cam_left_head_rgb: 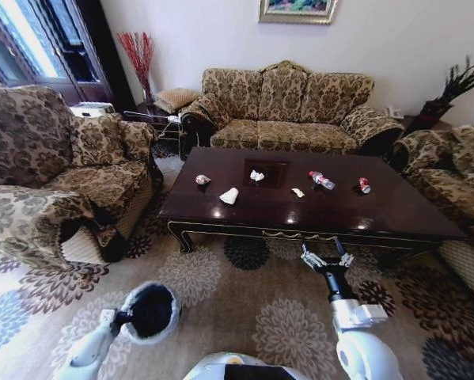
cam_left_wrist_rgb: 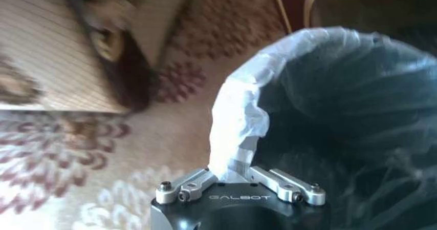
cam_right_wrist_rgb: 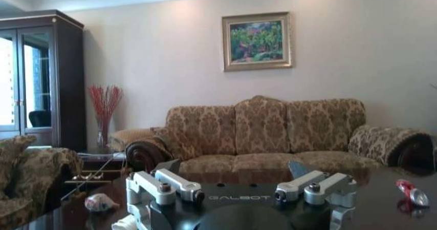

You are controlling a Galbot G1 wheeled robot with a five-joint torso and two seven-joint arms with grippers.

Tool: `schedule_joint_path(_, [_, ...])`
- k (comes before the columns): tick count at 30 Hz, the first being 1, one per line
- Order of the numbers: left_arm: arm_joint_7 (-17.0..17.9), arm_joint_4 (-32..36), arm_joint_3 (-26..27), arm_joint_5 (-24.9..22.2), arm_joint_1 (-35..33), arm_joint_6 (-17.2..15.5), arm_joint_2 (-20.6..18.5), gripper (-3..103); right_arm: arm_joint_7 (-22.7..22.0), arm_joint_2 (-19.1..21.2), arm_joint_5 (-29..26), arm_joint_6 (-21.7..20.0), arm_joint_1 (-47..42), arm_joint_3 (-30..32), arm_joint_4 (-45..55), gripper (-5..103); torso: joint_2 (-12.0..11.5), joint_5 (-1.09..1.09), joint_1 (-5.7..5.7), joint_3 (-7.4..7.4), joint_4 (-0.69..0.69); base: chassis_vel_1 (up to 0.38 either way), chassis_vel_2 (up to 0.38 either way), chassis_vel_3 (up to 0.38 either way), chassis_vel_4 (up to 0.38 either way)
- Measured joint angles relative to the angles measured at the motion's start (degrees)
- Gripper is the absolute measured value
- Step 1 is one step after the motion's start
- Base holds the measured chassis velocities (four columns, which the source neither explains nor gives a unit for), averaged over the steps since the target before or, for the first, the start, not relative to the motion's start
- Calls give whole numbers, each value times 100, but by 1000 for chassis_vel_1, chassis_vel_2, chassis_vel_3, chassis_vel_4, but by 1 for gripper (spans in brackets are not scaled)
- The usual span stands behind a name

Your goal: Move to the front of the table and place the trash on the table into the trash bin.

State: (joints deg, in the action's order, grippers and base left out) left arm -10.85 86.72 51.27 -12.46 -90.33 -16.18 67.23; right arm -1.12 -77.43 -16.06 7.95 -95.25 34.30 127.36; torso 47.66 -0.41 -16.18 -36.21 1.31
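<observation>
From the head view, the trash [cam_left_head_rgb: 229, 195] lies scattered on the desk [cam_left_head_rgb: 379, 214]; the open right gripper [cam_left_head_rgb: 325, 258] hovers just before its near edge. The left gripper [cam_left_wrist_rgb: 236, 181] clamps the trash bin [cam_left_wrist_rgb: 236, 117] rim. Bringing the bin nearer the desk would shorten each drop.

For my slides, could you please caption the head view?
Left gripper holds trash bin; open right gripper faces littered table.

A home living room: patterned sofa [cam_left_head_rgb: 288, 107], armchairs [cam_left_head_rgb: 58, 170], coffee table [cam_left_head_rgb: 300, 210], framed painting [cam_right_wrist_rgb: 257, 41].
</observation>
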Motion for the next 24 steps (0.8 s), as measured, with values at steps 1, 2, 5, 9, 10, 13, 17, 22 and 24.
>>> schedule_joint_path(1, [45, 348, 230, -172, -200, -43, 89, 0, 77, 2, -1, 47, 49, 19, -47, 100, 0, -5, 0, 0, 4, 0, 0, 0, 0])
schedule_joint_path(2, [45, 348, 230, -172, -200, -43, 89, 0, 77, 2, -1, 47, 49, 19, -47, 100, 0, -5, 0, 0, 4, 0, 0, 0, 0])
schedule_joint_path(5, [106, 1308, 797, -709, -673, -132, 287, 0, 292, 8, -142, 128, 125, 62, -102, 100, 0, -4, 0, 1, 1, 0, 0, 0, 0])
schedule_joint_path(9, [77, 2410, 1229, -1144, -1184, -208, 372, 0, 326, 7, -377, 202, 314, 36, -191, 100, 0, -6, 0, 0, -3, 0, 0, 0, 0])
schedule_joint_path(10, [77, 2410, 1229, -1144, -1184, -208, 372, 0, 326, 7, -377, 202, 314, 36, -191, 100, 0, -6, 0, 0, -3, 0, 0, 0, 0])
schedule_joint_path(13, [72, 3438, 1714, -1479, -1569, -171, 429, 0, 324, -19, -471, 276, 509, 11, -269, 100, 0, -1, 0, 0, 5, 0, 0, 0, 0])
schedule_joint_path(17, [52, 4580, 2058, -1767, -1687, -269, 334, 0, 315, -41, -463, 341, 531, 37, -361, 100, 1, -3, 0, 1, -4, 0, 0, 0, 0])
schedule_joint_path(22, [201, 5578, 2193, -2150, -1556, -624, 218, 0, 314, -22, -404, 324, 595, 27, -412, 100, 1, -2, 0, 0, -2, 0, 0, 0, 0])
schedule_joint_path(24, [222, 5709, 2182, -2205, -1485, -736, 165, 0, 311, -9, -384, 320, 599, 23, -411, 100, 1, -2, 0, 1, -2, 0, 0, 0, 0])
